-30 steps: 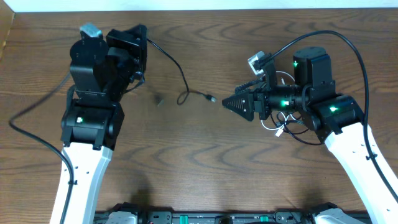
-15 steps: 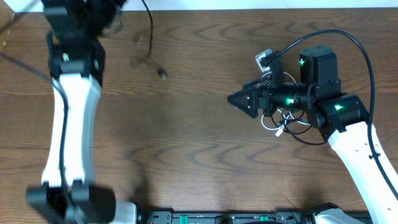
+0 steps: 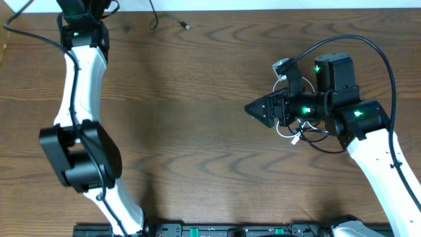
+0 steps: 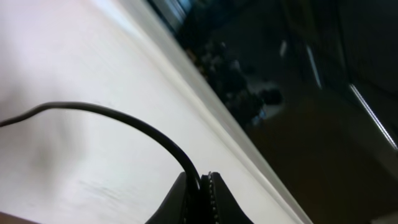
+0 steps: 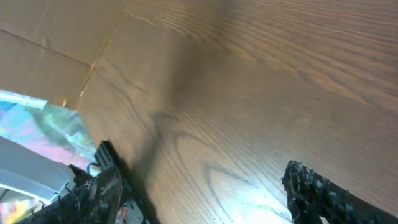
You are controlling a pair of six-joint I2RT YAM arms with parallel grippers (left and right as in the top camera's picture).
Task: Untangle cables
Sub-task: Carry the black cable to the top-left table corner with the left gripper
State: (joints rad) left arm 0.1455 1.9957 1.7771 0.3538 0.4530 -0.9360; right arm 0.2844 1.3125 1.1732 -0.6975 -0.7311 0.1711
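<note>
A brown wooden table (image 3: 197, 151) fills the view, with tan cardboard (image 5: 50, 31) past its left edge, something shiny and multicoloured (image 5: 37, 124) beside that, and a white strip (image 3: 263, 4) beyond the far edge.

Brown wood-grain table (image 3: 197, 145); white cable (image 3: 294, 136) lying at right side.

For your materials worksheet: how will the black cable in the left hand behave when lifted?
Probably floppy: the black cable curves limply from the left hand. Likely light: a fingertip pinch holds it. It may slip, being thin.
</note>
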